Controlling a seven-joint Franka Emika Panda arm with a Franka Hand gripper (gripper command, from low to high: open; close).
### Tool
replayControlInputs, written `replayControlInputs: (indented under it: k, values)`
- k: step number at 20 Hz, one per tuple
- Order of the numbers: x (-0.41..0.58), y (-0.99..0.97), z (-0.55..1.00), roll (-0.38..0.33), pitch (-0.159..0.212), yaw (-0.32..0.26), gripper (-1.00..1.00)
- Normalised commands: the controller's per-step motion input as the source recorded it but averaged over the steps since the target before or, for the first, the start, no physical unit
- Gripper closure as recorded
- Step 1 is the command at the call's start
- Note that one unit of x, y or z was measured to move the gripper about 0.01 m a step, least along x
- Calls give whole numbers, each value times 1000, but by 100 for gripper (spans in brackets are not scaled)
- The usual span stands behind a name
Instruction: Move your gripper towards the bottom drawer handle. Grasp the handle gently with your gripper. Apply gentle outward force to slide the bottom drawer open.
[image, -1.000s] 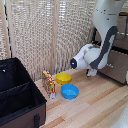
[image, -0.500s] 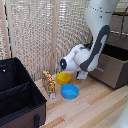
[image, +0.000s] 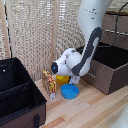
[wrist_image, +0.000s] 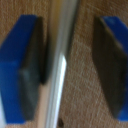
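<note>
Close in, the grey-white gripper (wrist_image: 67, 65) with blue-tipped dark fingers (wrist_image: 22, 70) stands open around the thin silvery bar handle (wrist_image: 60, 75), nearer one pad, having just let go of it after the pull. Risk: closing off-centre could skew the bar or let it slip on the pull. Exterior view: the dark brown bottom drawer (image: 107, 70) already sits out, at that view's right.
</note>
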Motion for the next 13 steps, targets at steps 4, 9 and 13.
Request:
replayControlInputs:
  k: [4, 9, 13]
  values:
    - [119, -26, 588, 35, 14, -7, -100]
    - [127, 35, 731, 115, 3, -44, -100]
    - [142, 174, 646, 149, 25, -54, -100]
